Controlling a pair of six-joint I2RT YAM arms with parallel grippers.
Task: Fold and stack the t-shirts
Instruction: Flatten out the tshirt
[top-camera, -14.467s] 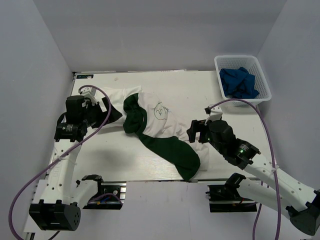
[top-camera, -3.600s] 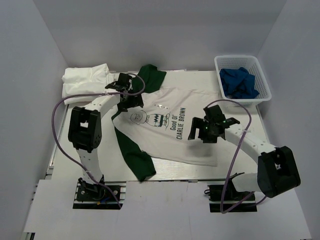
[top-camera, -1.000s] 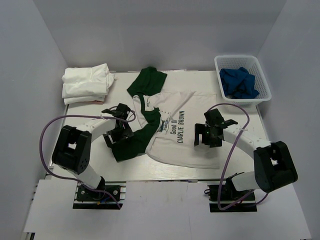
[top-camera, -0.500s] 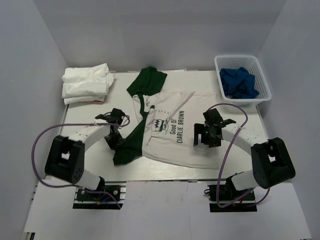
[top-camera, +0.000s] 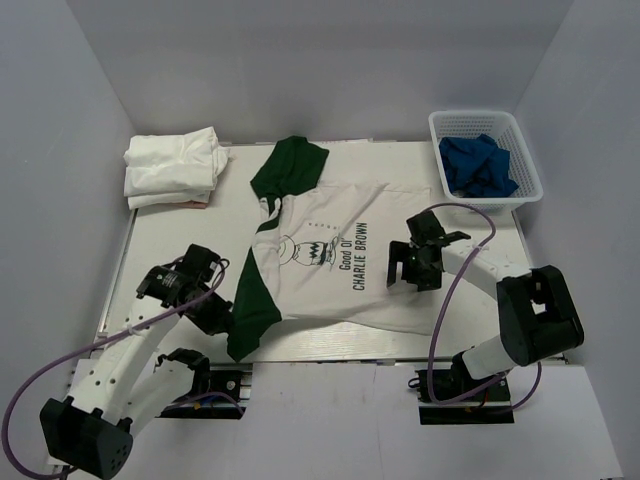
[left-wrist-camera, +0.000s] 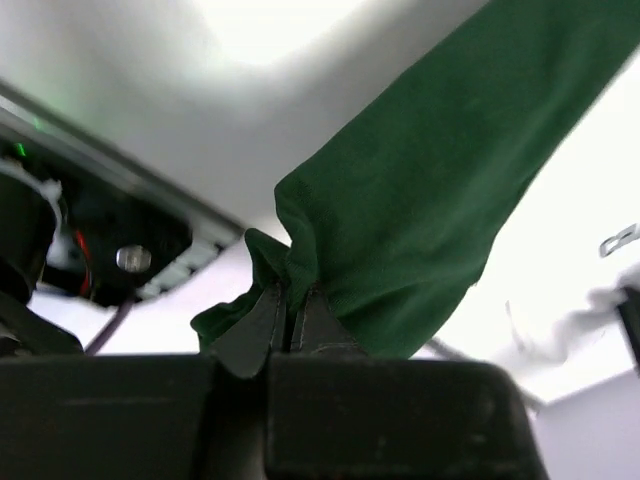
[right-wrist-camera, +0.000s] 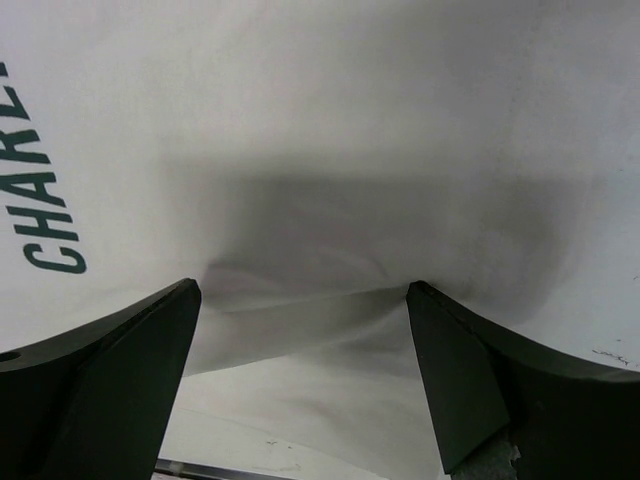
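Observation:
The white t-shirt (top-camera: 350, 270) with dark green sleeves and the Charlie Brown print lies spread across the table's middle. Its near green sleeve (top-camera: 250, 305) reaches the front edge, and my left gripper (top-camera: 216, 312) is shut on it. In the left wrist view the left gripper (left-wrist-camera: 293, 300) pinches a fold of the green sleeve (left-wrist-camera: 420, 190). My right gripper (top-camera: 413, 266) stands open on the shirt's white body. Its fingers (right-wrist-camera: 120, 350) press the white cloth (right-wrist-camera: 300, 150), which wrinkles between them. Folded white t-shirts (top-camera: 170, 165) are stacked at the back left.
A white basket (top-camera: 522, 150) holding blue cloth (top-camera: 478, 165) stands at the back right corner. The far green sleeve (top-camera: 290, 165) lies near the table's back edge. Grey walls enclose the table on three sides.
My left gripper closed on the near green sleeve and drew it toward the front, uncovering the cartoon print. The right gripper stayed open on the shirt.

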